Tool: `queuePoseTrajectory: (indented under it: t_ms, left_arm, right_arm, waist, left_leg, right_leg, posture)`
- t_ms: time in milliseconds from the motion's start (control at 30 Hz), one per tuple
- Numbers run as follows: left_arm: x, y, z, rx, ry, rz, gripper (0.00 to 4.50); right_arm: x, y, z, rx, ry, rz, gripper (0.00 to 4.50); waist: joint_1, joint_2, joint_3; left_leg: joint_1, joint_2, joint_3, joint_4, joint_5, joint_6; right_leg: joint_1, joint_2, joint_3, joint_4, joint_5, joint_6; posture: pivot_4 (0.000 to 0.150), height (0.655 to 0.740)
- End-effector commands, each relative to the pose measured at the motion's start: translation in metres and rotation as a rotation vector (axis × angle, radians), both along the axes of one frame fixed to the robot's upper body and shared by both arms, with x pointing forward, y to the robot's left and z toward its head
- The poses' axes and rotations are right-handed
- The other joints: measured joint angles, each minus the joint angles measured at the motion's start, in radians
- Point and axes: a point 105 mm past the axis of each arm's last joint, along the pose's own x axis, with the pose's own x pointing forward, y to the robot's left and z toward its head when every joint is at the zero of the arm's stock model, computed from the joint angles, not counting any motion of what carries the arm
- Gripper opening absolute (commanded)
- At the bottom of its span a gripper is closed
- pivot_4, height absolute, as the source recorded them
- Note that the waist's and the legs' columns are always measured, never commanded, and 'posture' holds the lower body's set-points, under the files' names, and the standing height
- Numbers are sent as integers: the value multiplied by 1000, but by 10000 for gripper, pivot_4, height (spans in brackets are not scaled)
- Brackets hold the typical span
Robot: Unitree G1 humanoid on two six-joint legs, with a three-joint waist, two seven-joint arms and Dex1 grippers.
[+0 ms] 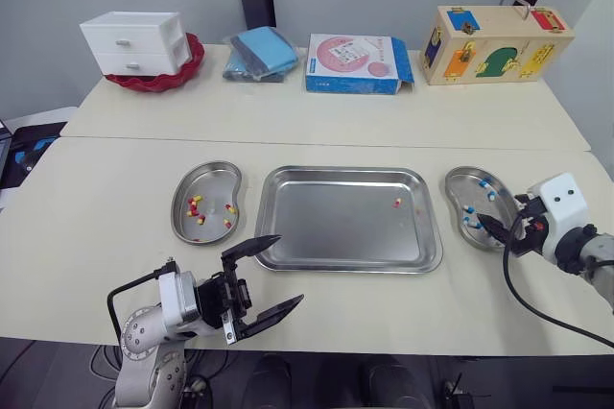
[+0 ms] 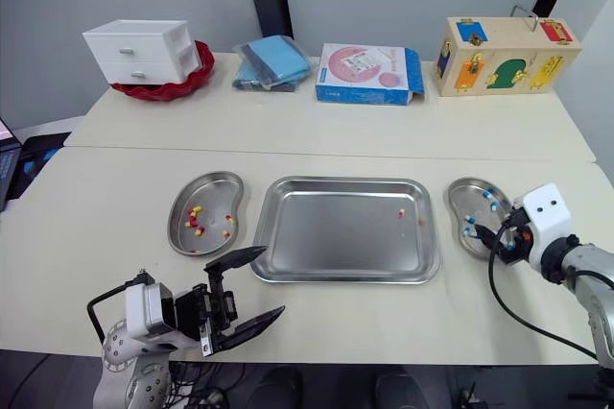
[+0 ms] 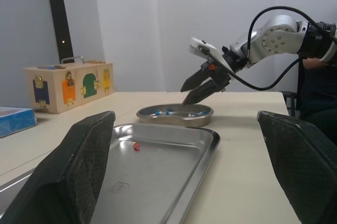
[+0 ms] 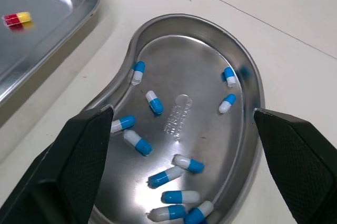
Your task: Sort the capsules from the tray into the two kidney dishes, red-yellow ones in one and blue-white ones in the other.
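A steel tray (image 1: 345, 236) lies mid-table with one red-yellow capsule (image 1: 397, 203) near its far right corner. Left of it, a kidney dish (image 1: 187, 222) holds several red-yellow capsules (image 1: 196, 207). The kidney dish on the right (image 1: 459, 188) holds several blue-white capsules (image 4: 154, 101). My right gripper (image 1: 491, 233) hovers open over that dish's near edge, nothing between its fingers (image 4: 73, 166). My left gripper (image 1: 290, 268) stands open and empty near the table's front edge, just off the tray's near left corner.
Along the far table stand a white drawer unit in a red bowl (image 1: 134, 42), a blue pouch (image 1: 259, 52), a blue-pink box (image 1: 355, 63) and a wooden lock box (image 1: 494, 44). A seam runs between the two tables.
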Motion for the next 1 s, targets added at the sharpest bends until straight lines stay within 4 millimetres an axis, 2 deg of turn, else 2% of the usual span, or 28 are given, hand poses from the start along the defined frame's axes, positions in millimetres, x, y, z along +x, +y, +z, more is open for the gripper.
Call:
queuePoseTrajectory:
  t_ms: [33, 233, 400, 567, 733, 833, 933, 1000]
  left_arm:
    - [2, 4, 4, 10, -37, 35, 45000]
    - [12, 23, 6, 42, -5, 179, 45000]
    - [20, 53, 12, 146, 107, 342, 45000]
    - [27, 95, 18, 292, 262, 498, 45000]
    - [17, 143, 21, 436, 405, 644, 45000]
    - [0, 178, 15, 529, 540, 743, 45000]
    - [-10, 202, 9, 609, 616, 812, 45000]
    - [-10, 213, 14, 620, 621, 854, 45000]
  right_arm:
    - [0, -4, 21, -44, -75, 39, 44599]
    - [-13, -5, 24, -51, -44, 181, 44599]
    - [-40, 9, 23, -11, -29, 393, 44599]
    - [-60, 15, 17, 10, 14, 541, 44599]
    - [-74, 24, 8, 34, 42, 655, 44599]
    - [-89, 21, -10, -8, 139, 716, 44599]
    - [-92, 14, -20, -22, 172, 723, 44599]
    - [-89, 12, -24, -29, 163, 714, 44599]
  waist:
    - [0, 0, 0]
    - [1, 0, 0]
    - [2, 0, 0]
    - [0, 0, 1]
    - [-1, 0, 2]
    - [0, -1, 2]
    - [0, 0, 3]
    - [-1, 0, 3]
  left_leg:
    - [0, 0, 0, 0, 0, 0]
    - [0, 0, 0, 0, 0, 0]
    - [1, 0, -1, 0, 0, 0]
    - [6, 0, -1, 0, 0, 0]
    - [6, 1, 0, -1, 0, 0]
    - [6, 1, 0, -1, 0, 0]
    - [6, 1, 0, -2, 0, 0]
    - [6, 1, 1, -2, 0, 0]
  right_leg:
    - [0, 0, 0, 0, 0, 0]
    - [0, 0, 0, 0, 0, 0]
    - [2, 0, -1, 0, 0, 0]
    - [7, 0, -1, -1, 0, 0]
    - [7, 0, 0, -1, 0, 0]
    - [7, 0, -1, -2, 0, 0]
    - [7, 0, 0, -5, 0, 0]
    - [7, 0, 0, -5, 0, 0]
  posture:
    - [1500, 7400]
    - [1500, 7400]
    - [1500, 7400]
    - [1500, 7400]
    - [1500, 7400]
    - [1500, 7400]
    - [1500, 7400]
    - [1500, 7400]
